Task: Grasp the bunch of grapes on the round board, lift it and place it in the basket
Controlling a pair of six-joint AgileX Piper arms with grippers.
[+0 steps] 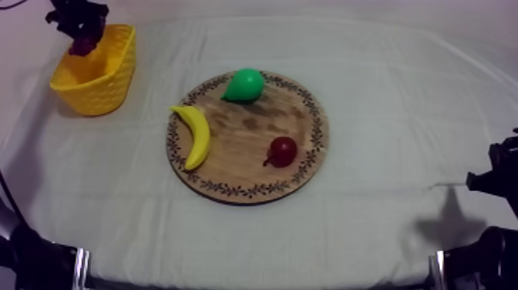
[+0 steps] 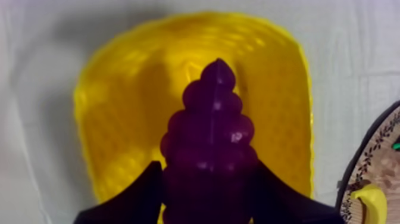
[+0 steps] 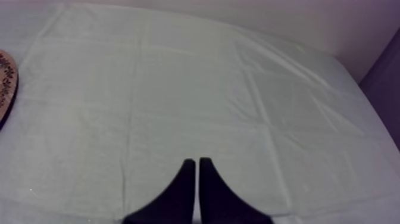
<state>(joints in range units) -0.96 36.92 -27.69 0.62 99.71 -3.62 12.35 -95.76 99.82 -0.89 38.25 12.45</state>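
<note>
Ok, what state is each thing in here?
grapes: held in left tool, over basket.
left tool: shut on grapes.
right tool: shut, holding nothing.
basket: upright, grapes not yet in.
board: flat, carrying banana, pear, small red fruit.

- The lower end of the bunch of grapes point(image 2: 211, 119) is hidden between the fingers point(image 2: 134, 199) of our left gripper point(image 2: 206, 173).
- The wooden board point(image 2: 372, 158) and banana point(image 2: 370, 201) are cut off by the left wrist view's edge.
- The grapes hide part of the yellow basket point(image 2: 119, 119).
</note>
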